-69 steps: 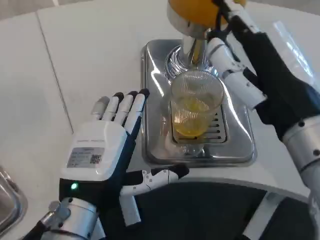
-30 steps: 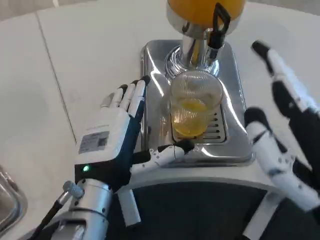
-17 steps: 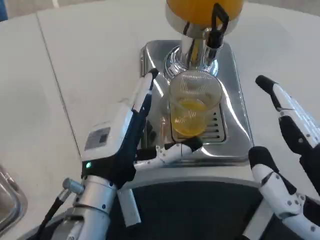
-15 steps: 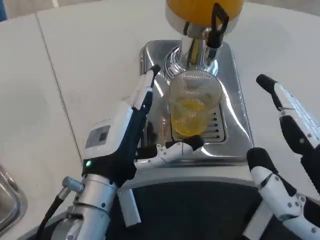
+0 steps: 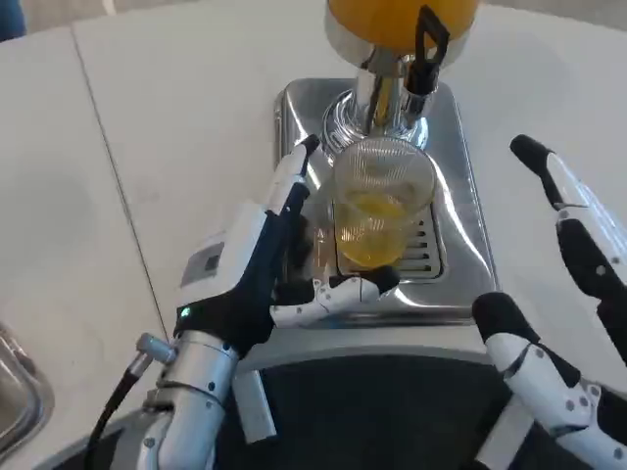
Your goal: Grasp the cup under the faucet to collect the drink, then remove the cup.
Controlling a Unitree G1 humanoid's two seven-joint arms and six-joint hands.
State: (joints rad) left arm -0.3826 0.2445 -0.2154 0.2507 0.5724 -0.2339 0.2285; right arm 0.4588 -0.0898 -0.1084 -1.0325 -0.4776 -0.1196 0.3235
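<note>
Centre frame, left hand spread beside clear ribbed plastic cup of orange juice; a clumsy closing grip might tip it

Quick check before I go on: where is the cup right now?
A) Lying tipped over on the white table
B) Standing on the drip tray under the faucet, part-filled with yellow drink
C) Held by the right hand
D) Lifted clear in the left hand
B: the cup stands upright on the drip tray below the faucet, with yellow drink in its lower part; the left hand is beside it, not lifting it.
</note>
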